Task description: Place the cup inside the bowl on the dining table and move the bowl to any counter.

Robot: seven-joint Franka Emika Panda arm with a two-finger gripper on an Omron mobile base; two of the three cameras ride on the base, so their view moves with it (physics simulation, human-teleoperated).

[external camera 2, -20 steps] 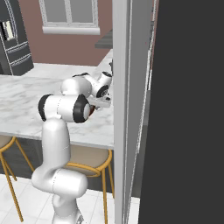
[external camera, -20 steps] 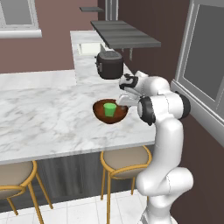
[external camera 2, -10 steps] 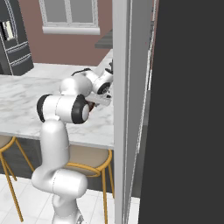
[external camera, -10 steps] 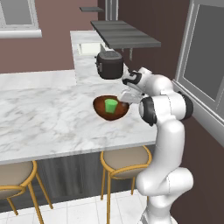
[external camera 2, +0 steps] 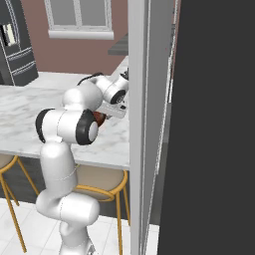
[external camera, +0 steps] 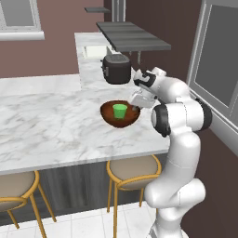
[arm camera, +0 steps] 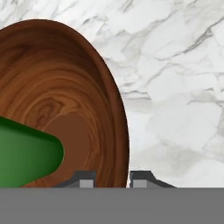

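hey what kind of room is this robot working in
Most likely a home kitchen with a dining bar. A long marble dining table has round stools tucked under its overhang, a dark cooker pot sits on the counter behind, and a dark fridge stands by a window.

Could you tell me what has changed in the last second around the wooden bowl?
The gripper, its fingers straddling the rim of the round dark reddish-brown wooden bowl, has carried it slightly up. The small bright green cup stays upright inside it. The white marble dining table is unchanged.
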